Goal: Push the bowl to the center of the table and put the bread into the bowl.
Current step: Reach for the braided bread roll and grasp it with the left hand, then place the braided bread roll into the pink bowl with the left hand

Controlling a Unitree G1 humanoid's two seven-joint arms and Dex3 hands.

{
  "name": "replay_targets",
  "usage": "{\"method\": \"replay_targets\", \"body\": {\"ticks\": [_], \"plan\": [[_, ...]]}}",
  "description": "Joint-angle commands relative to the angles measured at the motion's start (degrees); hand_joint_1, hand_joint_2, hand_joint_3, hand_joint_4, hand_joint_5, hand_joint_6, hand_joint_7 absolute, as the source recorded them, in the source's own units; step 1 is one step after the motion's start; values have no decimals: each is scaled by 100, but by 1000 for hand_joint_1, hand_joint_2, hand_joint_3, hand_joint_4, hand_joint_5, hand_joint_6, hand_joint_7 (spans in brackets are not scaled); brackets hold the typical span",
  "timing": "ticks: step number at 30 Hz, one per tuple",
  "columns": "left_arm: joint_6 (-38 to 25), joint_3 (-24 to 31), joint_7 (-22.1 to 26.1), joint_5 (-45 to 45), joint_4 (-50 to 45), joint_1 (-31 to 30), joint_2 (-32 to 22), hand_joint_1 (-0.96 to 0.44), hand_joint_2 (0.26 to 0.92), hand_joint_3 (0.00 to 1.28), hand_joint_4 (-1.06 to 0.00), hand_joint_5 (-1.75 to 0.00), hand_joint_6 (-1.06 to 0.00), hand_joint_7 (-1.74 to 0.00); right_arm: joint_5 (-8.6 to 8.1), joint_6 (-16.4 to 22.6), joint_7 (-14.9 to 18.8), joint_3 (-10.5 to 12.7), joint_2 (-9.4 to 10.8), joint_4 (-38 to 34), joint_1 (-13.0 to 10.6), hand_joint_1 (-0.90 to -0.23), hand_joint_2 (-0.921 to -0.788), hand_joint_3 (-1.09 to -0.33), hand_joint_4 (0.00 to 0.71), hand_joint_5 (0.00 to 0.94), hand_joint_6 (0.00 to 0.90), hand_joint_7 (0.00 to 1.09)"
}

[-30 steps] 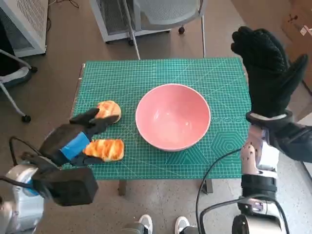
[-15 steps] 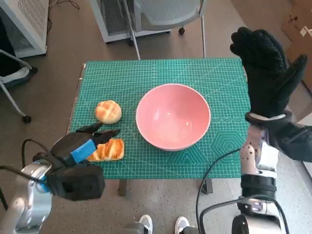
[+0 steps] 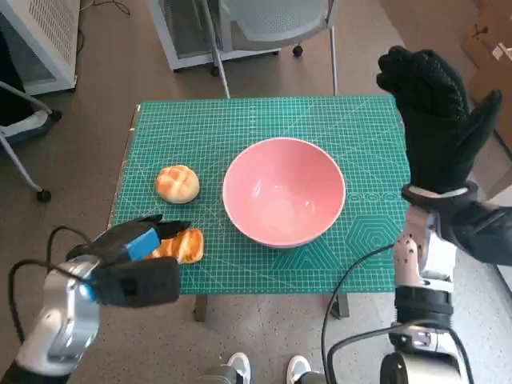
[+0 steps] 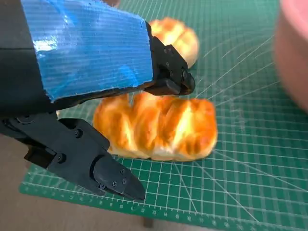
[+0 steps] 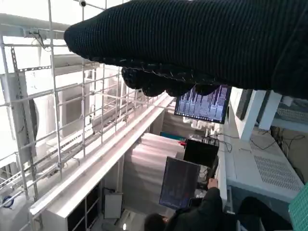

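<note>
L hand (image 3: 132,240) fingers spread over bread (image 4: 156,126), holding nothing; R hand (image 3: 436,112) raised, fingers wide.

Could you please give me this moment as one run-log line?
phase: reaching for bread | left hand: open over braided bread | right hand: raised, open, off table | bowl: mid-table, empty | round bun: on mat

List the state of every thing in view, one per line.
pink bowl: upright, empty, mid-table.
braided bread: on the mat, not gripped.
round bun: on the mat, untouched.
left robot hand: open over the braided bread.
right robot hand: raised, open, holding nothing.
</note>
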State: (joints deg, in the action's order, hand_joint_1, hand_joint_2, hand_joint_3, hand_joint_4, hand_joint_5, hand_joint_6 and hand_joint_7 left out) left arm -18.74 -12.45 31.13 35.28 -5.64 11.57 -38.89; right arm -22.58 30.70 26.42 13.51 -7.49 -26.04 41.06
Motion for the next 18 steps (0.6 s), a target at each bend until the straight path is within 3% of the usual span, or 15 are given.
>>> {"method": "replay_targets", "body": {"ticks": [1,5,6,7,8,10,12,18], "plan": [[260,-176,-461,157,615,130,153,-10,824,21,-404,-25,-541,-40,-36,-26,-2,14,49,-26,-138,-591,-921,-551,378,4,438,20],[593,-289,-901,304,1001,202,154,25,865,21,-561,-38,-669,-59,-33,-1,1,17,67,-30,-147,-591,-921,-551,378,3,439,19],[742,-310,-1058,341,1121,213,133,40,880,24,-648,-67,-726,-78,-31,4,-2,15,75,-15,-157,-590,-921,-552,378,3,438,19],[855,-324,-1173,367,1214,224,118,32,888,37,-651,-292,-702,-296,-29,9,-4,13,81,-7,-163,-590,-921,-552,377,3,437,18],[934,-331,-1248,383,1279,233,110,21,900,80,-627,-648,-638,-641,-28,12,-6,12,84,-3,-167,-590,-921,-552,377,2,436,17],[1108,-342,-1354,432,1320,231,31,12,910,105,-629,-954,-593,-910,-21,28,-5,6,92,16,-186,-590,-921,-553,375,1,435,16],[1237,-345,-1420,458,1337,226,-30,7,915,95,-659,-1095,-596,-1009,-19,38,-1,5,98,22,-197,-590,-921,-553,374,1,433,15],[1446,-143,-1312,309,956,101,-194,3,920,79,-684,-1193,-611,-1132,-20,65,11,19,98,14,-215,-590,-921,-554,373,0,432,13]]}}
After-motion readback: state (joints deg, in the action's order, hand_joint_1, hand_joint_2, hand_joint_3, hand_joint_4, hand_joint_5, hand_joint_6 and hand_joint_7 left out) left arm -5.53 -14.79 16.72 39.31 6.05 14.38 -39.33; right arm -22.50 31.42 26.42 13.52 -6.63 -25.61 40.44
